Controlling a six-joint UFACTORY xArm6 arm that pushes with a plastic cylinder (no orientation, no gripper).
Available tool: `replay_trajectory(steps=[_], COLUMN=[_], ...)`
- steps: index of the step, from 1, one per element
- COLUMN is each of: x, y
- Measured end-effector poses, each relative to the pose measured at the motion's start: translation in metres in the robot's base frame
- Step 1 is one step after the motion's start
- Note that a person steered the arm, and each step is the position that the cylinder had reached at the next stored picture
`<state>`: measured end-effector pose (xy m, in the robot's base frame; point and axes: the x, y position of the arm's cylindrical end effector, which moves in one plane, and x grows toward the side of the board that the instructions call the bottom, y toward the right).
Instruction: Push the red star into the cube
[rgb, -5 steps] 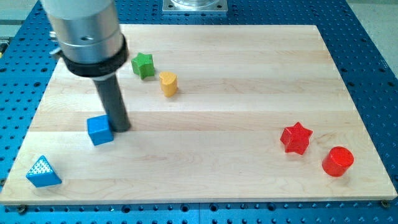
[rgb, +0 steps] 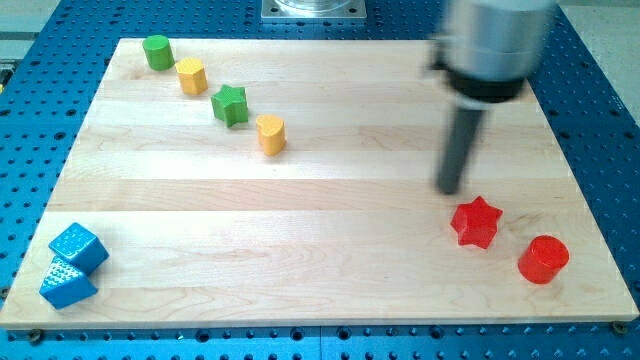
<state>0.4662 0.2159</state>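
my tip (rgb: 451, 190) stands upright, just above-left of the red star (rgb: 476, 222) at the bench's (rgb: 330, 260) right; no pincer shows. the blue cube (rgb: 78, 246) sits far left.

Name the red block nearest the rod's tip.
The red star, just below and to the right of my tip. The red cylinder lies farther toward the view's bottom right.

Green cylinder (rgb: 156, 51), yellow block (rgb: 191, 75), green star (rgb: 230, 104), yellow block (rgb: 270, 134), red cylinder (rgb: 543, 259), blue triangle (rgb: 66, 284).
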Motion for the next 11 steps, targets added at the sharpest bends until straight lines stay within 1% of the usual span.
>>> replay_trajectory(steps=[1,2,4,5,7,8,9,10,11], x=[0.038,0.067,0.069,0.063,0.017,0.012,-0.01,-0.017,0.031], y=[0.059,0.014,-0.084,-0.148,-0.306,-0.32,-0.328,-0.364,-0.403])
